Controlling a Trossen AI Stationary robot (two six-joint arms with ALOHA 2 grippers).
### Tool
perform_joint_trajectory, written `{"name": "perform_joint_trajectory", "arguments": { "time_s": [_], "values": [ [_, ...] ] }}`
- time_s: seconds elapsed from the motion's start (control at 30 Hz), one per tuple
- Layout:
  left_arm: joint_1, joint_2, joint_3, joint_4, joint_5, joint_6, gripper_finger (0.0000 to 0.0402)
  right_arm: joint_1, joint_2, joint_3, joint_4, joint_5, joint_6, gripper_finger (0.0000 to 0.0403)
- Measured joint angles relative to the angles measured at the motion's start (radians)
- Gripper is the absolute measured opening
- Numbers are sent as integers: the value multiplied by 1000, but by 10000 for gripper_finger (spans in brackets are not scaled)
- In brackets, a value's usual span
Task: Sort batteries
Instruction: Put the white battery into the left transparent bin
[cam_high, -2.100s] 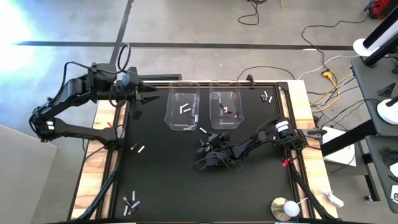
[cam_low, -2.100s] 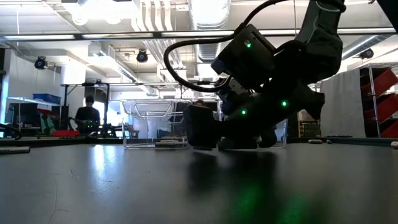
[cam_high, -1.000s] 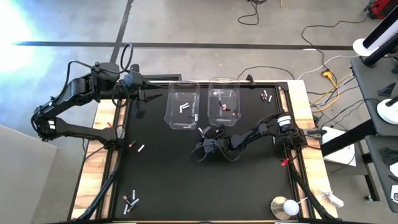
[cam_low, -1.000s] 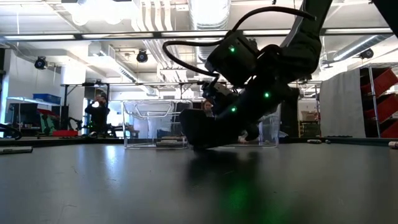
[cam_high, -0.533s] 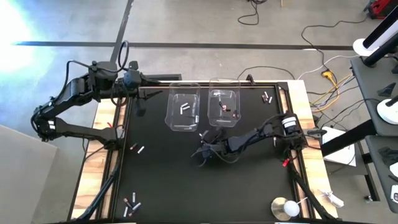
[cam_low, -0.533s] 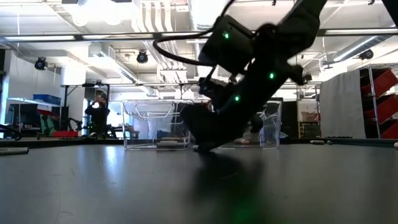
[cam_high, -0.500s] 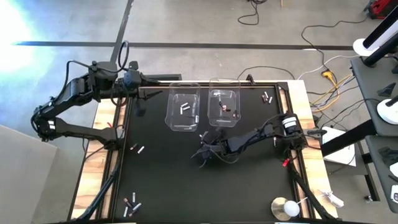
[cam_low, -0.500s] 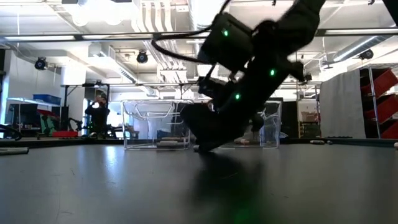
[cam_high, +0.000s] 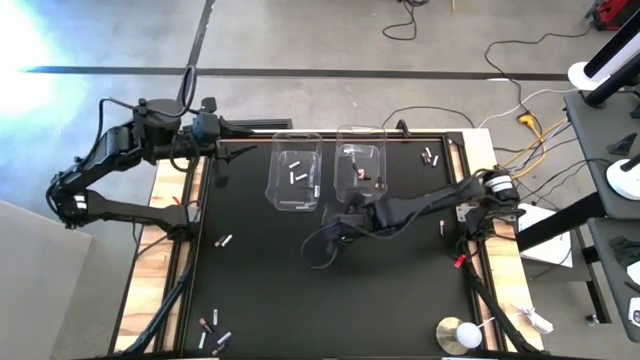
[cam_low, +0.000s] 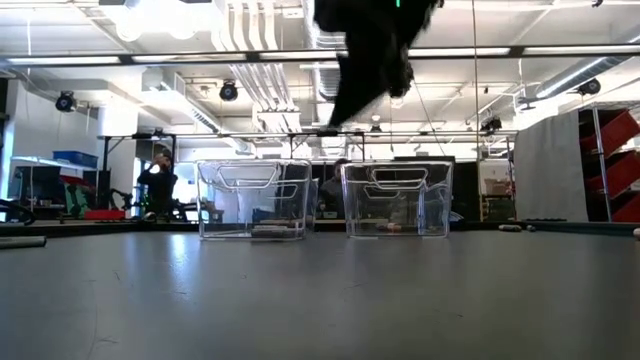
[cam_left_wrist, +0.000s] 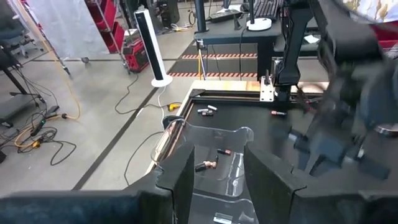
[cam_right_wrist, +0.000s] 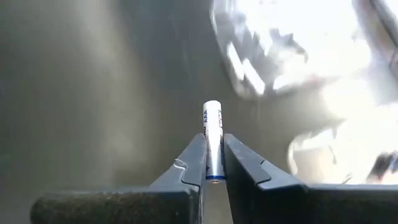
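My right gripper is shut on a silvery-white battery. It hangs high over the black mat just in front of the two clear bins, seen in the high view and at the top of the low view. The left bin holds silvery-white batteries. Dark batteries with copper ends lie in the right bin. My left gripper waits open above the mat's far left corner, with nothing between its fingers. My right gripper pinches the battery's long sides near one end between its two fingertips. The battery lies along the fingers, and its other end sticks out past them. The fingers slant downward from the table's right. The battery is lifted clear of the mat.
Loose batteries lie on the mat at the left, the near left corner, the far right corner and the right. A white-topped disc and a red piece sit at the right edge.
My right gripper has risen steeply from the mat in front of the bins and tipped from pointing almost straight down to a slant. The silvery-white battery that lay there has gone up with it, clear of the mat.
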Motion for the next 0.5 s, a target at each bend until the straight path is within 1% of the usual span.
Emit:
{"name": "perform_joint_trajectory", "arguments": {
  "time_s": [0.07,0.2,0.3,0.37,0.5],
  "values": [
    [0,-1,0,-1,0,-2,119,-31,-17,39,36,5,-48,30],
    [0,-5,0,0,0,-6,119,-109,-8,88,91,6,-181,30],
    [0,-12,0,1,1,-8,119,-183,17,110,105,-63,-225,30],
    [0,-18,0,3,1,-17,119,-225,44,128,132,-127,-242,30],
    [0,-33,0,18,1,-45,119,-282,122,189,173,-206,-296,30]
  ]
}}
